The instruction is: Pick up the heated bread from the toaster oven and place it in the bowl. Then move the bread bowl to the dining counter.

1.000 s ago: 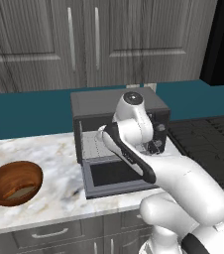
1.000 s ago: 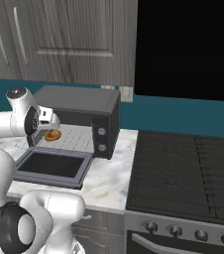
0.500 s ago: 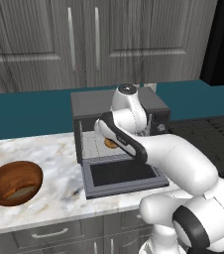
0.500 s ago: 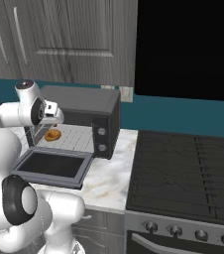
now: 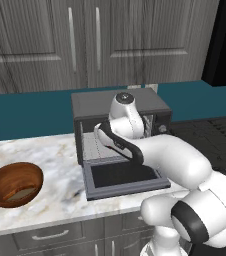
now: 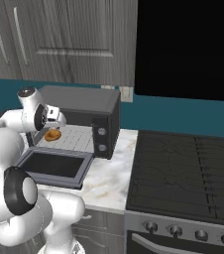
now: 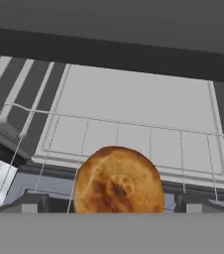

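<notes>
The arm [image 5: 185,165] is glossy white, built of thick rounded segments. Dark grey rings mark its joints, and a small dark round cap tops the uppermost white joint.

Rendered home kitchen, grey wall cabinets [image 5: 85,40], marble worktop [image 5: 60,195], toaster oven [image 6: 86,116], black stove [image 6: 183,173]

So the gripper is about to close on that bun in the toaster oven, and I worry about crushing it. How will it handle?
The heated bread looks small, domed and baked, so probably light and somewhat squashable; a gentle squeeze seems wise. Its rounded shape might roll or slide on the wire rack if nudged.
</notes>
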{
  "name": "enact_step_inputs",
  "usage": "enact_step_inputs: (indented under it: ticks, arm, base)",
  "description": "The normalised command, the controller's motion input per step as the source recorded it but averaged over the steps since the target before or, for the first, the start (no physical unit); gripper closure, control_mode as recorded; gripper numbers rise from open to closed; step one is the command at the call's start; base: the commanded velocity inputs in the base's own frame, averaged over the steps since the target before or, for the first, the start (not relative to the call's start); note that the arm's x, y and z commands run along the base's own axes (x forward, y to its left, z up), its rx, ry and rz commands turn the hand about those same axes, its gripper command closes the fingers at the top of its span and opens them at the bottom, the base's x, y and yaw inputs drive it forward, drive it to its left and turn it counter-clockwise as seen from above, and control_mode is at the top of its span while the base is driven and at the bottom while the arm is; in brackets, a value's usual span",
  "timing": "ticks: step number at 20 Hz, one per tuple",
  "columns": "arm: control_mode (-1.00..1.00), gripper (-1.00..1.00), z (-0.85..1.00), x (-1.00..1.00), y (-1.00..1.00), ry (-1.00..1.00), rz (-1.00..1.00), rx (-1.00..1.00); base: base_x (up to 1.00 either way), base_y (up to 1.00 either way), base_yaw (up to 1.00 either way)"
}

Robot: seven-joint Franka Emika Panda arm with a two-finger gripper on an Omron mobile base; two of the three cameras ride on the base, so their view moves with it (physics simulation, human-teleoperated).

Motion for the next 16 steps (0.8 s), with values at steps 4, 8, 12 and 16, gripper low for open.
enact_step_inputs:
  ticks: [4,8,12,16]
  arm:
    - [-1.00,-1.00,-0.20,0.10,0.00,0.00,-0.02,0.00]
    - [-1.00,-1.00,-0.21,0.00,0.00,0.00,-0.01,0.00]
    - [-1.00,-1.00,-0.23,0.00,0.00,0.00,-0.02,0.00]
    - [-1.00,-1.00,-0.17,0.00,0.00,0.00,-0.03,0.00]
  base:
    - [0.00,0.00,0.00]
    - [0.00,0.00,0.00]
    - [0.00,0.00,0.00]
    - [0.00,0.00,0.00]
